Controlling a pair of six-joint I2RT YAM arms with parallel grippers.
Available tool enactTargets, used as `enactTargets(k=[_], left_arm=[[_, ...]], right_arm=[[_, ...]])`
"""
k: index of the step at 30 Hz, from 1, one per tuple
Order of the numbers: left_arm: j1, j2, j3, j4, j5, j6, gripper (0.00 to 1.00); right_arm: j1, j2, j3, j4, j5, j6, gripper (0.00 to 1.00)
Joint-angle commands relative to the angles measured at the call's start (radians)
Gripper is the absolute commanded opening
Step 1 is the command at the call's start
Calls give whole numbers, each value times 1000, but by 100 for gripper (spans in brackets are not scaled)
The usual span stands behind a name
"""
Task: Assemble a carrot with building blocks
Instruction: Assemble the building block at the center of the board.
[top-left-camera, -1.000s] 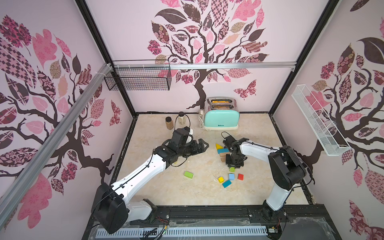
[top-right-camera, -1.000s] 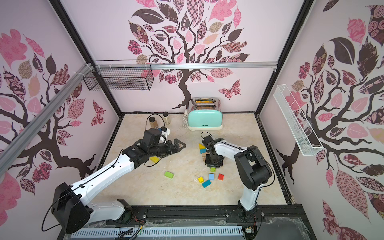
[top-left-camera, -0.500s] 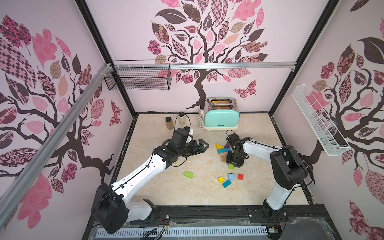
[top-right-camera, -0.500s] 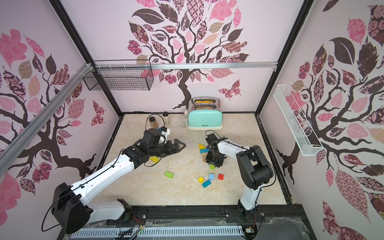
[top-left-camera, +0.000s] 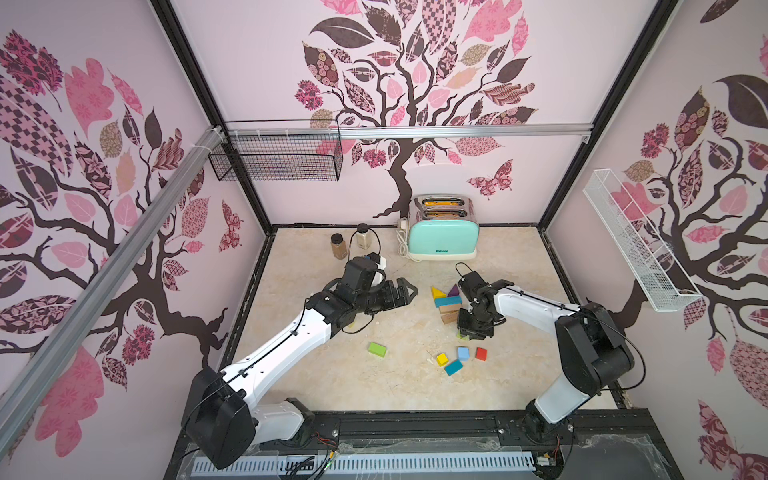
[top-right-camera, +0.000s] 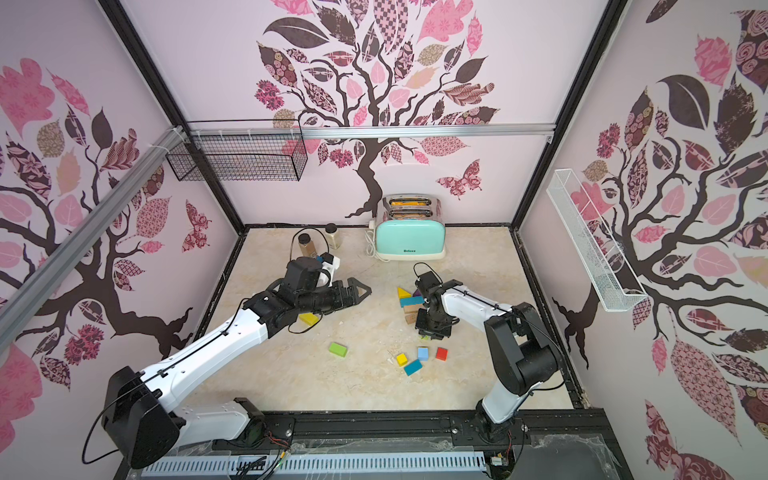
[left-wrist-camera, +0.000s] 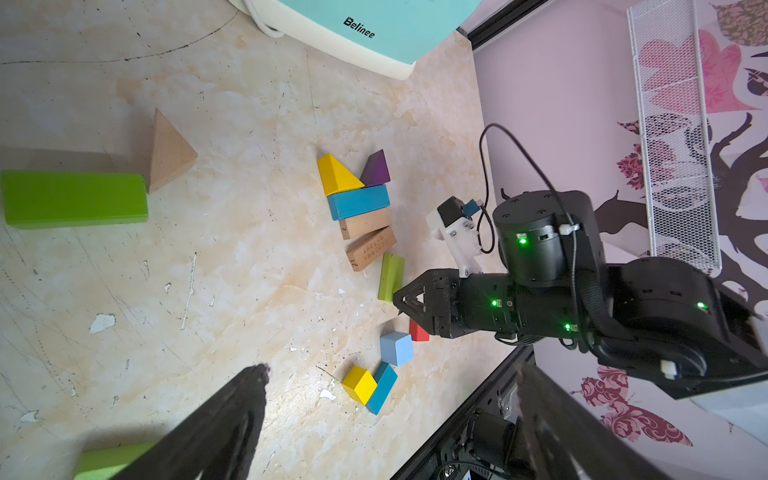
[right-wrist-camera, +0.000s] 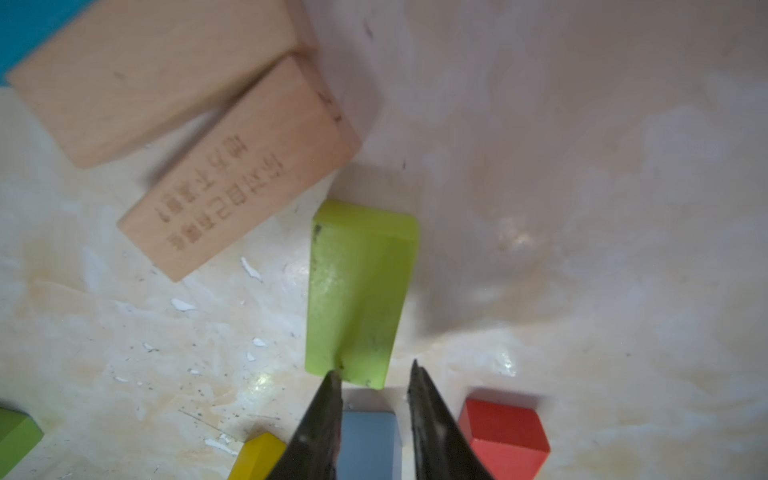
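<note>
A row of building blocks lies mid-table: yellow wedge (top-left-camera: 437, 292), purple wedge (top-left-camera: 454, 289), teal bar (top-left-camera: 448, 301) and two tan bars (top-left-camera: 450, 308). A short green block (right-wrist-camera: 357, 291) lies just past the lower tan bar. My right gripper (right-wrist-camera: 374, 368) points down at its near end, jaws a narrow gap apart. The block is not between them; one fingertip (right-wrist-camera: 332, 376) overlaps its edge. Yellow (top-left-camera: 442, 359), light blue (top-left-camera: 463, 353) and red (top-left-camera: 481, 353) cubes and a teal block (top-left-camera: 453, 367) lie nearer the front. My left gripper (top-left-camera: 409, 291) hovers wide open and empty, left of the row.
A mint toaster (top-left-camera: 442, 239) and two spice jars (top-left-camera: 338, 246) stand at the back. A loose green block (top-left-camera: 377, 350) lies mid-table. A yellow block (top-right-camera: 308, 319) sits under the left arm. A long green bar (left-wrist-camera: 75, 199) and a tan wedge (left-wrist-camera: 168, 151) lie near the left gripper.
The right gripper's jaws widened and then narrowed again, and it shifted slightly over the short green block. The left arm has not moved.
</note>
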Motion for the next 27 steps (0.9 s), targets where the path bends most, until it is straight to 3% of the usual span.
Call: enactTargets(k=[1, 16, 27], left_arm=[[-2, 5, 14, 18, -1, 6, 98], [-2, 35, 27, 23, 5, 8, 98], [-2, 37, 20, 28, 6, 8, 98]], right_arm=[[5, 12, -4, 21, -2, -43, 21], [1, -142, 4, -17, 50, -66, 26], [-1, -14, -41, 39, 61, -61, 19]])
